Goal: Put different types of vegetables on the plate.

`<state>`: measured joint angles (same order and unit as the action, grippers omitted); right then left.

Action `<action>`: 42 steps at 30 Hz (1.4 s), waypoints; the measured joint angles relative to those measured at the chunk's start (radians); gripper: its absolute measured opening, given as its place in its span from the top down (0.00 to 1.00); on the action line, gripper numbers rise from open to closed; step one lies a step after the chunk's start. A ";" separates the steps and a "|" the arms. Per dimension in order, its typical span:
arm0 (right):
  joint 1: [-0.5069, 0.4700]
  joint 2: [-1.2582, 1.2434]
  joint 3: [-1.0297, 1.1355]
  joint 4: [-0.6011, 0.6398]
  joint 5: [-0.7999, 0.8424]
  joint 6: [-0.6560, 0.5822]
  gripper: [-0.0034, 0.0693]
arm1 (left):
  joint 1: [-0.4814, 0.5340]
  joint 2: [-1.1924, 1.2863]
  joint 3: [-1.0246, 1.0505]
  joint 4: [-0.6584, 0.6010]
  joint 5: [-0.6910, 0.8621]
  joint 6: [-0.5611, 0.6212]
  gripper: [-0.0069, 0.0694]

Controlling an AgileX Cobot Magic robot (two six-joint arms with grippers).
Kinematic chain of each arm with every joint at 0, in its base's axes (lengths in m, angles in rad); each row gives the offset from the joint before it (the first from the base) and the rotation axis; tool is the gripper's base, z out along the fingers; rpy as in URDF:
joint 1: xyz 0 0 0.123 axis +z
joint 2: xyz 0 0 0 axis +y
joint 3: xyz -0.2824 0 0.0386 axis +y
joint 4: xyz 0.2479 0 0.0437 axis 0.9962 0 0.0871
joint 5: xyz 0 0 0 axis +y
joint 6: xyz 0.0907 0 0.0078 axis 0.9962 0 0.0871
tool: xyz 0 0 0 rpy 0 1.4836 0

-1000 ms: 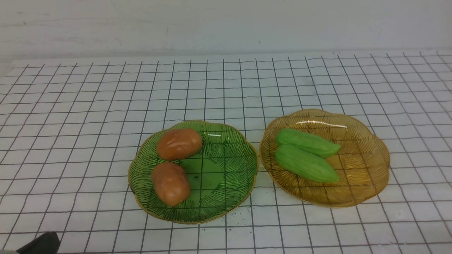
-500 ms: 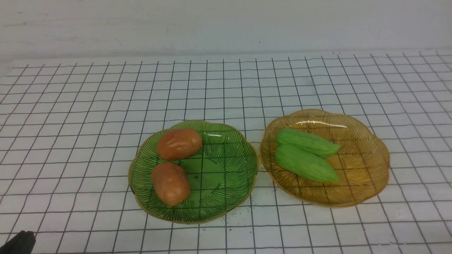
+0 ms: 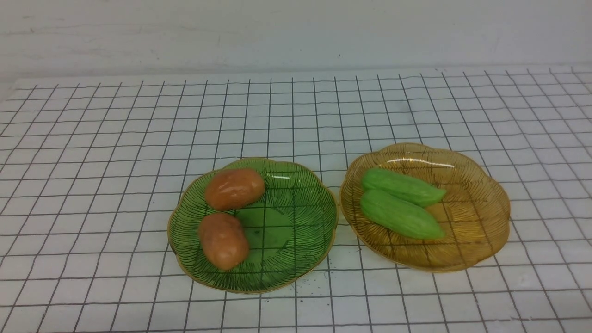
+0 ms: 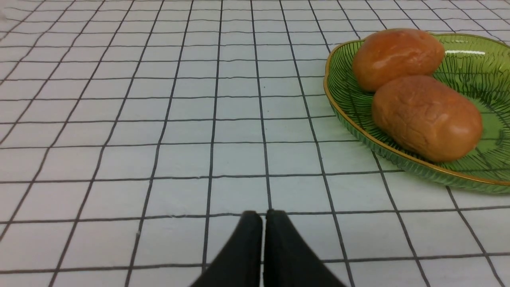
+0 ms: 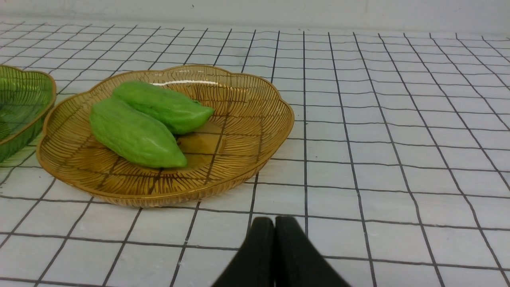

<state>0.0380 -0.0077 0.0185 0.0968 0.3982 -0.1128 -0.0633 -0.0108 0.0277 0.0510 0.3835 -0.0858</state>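
- We note the bench (image 3: pixel 92 138) under a white cloth ruled in a thin black grid, slightly wavy; it meets a plain pale wall at the far edge.
- Amber plate (image 3: pixel 485 217): translucent ribbed glass, scalloped with a gold rim, on the right. Green plate (image 3: pixel 305 222): same moulding in green glass, on the left, rims just beside each other.
- Two gourds lie side by side and touching on the amber plate, points toward the right: near gourd (image 3: pixel 400 215), far gourd (image 3: pixel 402 187). Skin is matte light green, faintly lumpy.
- Two potatoes sit on the left half of the green plate: far potato (image 3: pixel 234 188), near potato (image 3: pixel 224 240). Both are orange-brown ovals with a glossy, slightly wrinkled surface.
- Each plate thus holds one kind only.
- The front view shows both plates but neither arm. We see the wrinkling clearly only in the left wrist view, and the gourd texture best in the right wrist view.
- Left gripper (image 4: pixel 263 217): black tapered fingers pressed together, holding nothing, over bare cloth near the green plate.
- Right gripper (image 5: pixel 274 223): likewise closed and empty, near the amber plate's rim.
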 joint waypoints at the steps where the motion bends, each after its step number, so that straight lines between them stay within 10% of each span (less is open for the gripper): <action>1: 0.000 0.000 0.000 0.000 0.000 0.000 0.97 | 0.000 0.000 0.000 0.000 0.000 0.000 0.92; 42: 0.000 0.000 0.001 -0.001 0.000 0.000 0.97 | 0.000 0.000 0.000 -0.027 0.001 0.022 0.92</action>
<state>0.0380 -0.0077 0.0194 0.0959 0.3982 -0.1128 -0.0633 -0.0108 0.0277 0.0244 0.3845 -0.0637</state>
